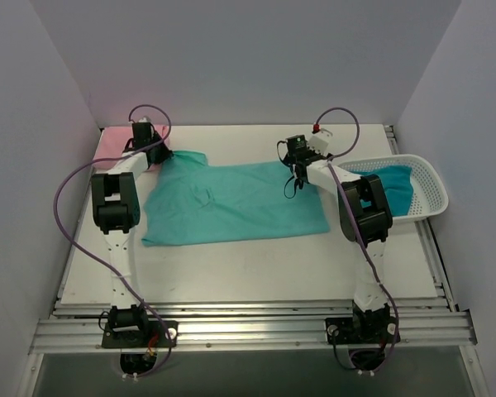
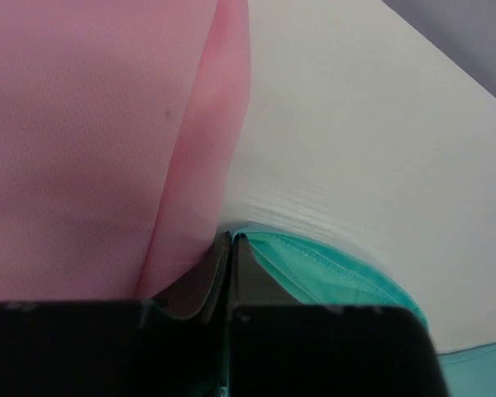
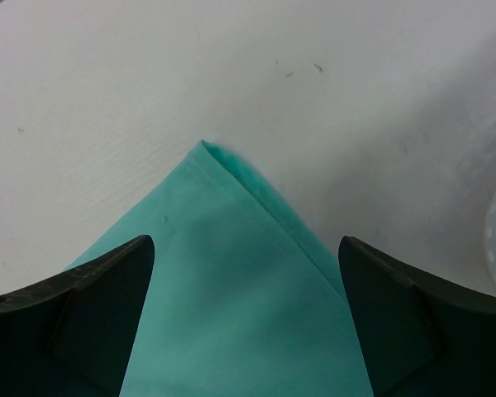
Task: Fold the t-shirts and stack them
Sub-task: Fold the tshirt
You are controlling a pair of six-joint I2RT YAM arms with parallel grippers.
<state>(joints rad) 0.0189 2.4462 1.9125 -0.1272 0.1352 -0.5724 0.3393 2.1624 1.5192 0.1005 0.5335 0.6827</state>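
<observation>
Mint-green t-shirt (image 1: 231, 203) spread flat on the table (image 1: 256, 265). My left pincer (image 2: 231, 244) is clamped on its far-left corner. My right pincer (image 3: 246, 244), jaws apart, straddles the far-right corner, ready for folding.

The mint-green t-shirt (image 1: 231, 207) lies spread flat centrally, the pink t-shirt (image 1: 112, 146) far left, the teal t-shirt (image 1: 394, 187) bunched right.

A lab test cell is indicated by plain white enclosure walls (image 1: 231, 58), a white table (image 1: 231, 273) and aluminium rails (image 1: 248, 327) at its near edge.
</observation>
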